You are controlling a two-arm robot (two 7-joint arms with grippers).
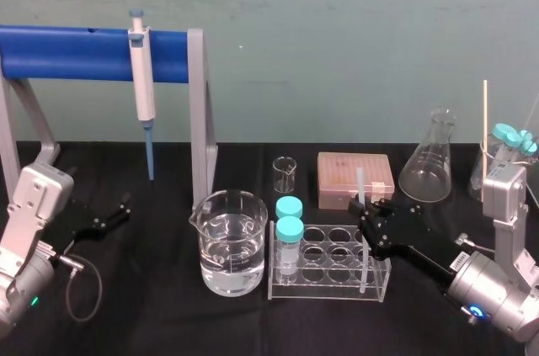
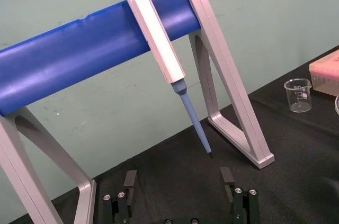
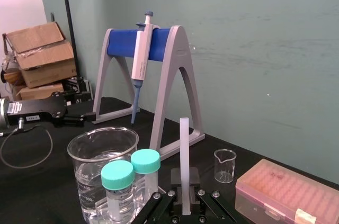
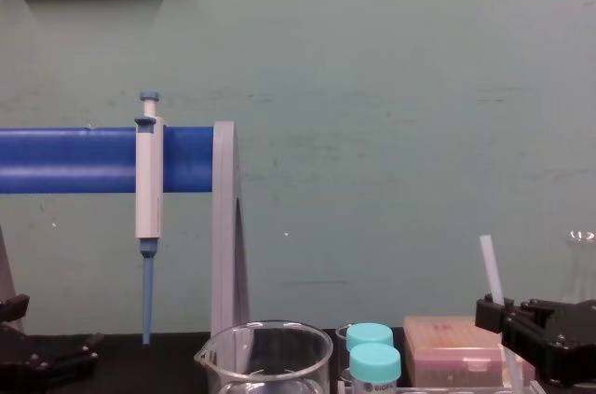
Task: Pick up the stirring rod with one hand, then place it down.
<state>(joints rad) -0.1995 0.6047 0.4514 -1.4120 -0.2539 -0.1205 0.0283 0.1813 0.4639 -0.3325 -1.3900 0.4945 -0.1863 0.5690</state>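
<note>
So the right gripper [image 1: 365, 209] is out over the right end of the clear test tube rack [image 1: 328, 270], and its jaws are clamped tight on the stirring rod [image 1: 360, 183] about halfway up. The rod stands pretty much upright, with its top poking above the fingers and its lower end down inside the rack on the right side. I can't tell whether it's actually touching the bottom. From the right wrist view the rod [image 3: 184, 150] runs straight up between the pads. Two teal-capped tubes [image 1: 289, 220] sit at the rack's left end, just beside a big beaker [image 1: 233, 242] of water. The pink tip box [image 1: 355, 178] is right behind the rack. The left gripper [image 1: 108, 218] is parked well off to the left on the black table [image 1: 152, 314], jaws spread wide, near the blue stand [image 1: 76, 53] with the pipette [image 1: 141, 87] hanging on it
</note>
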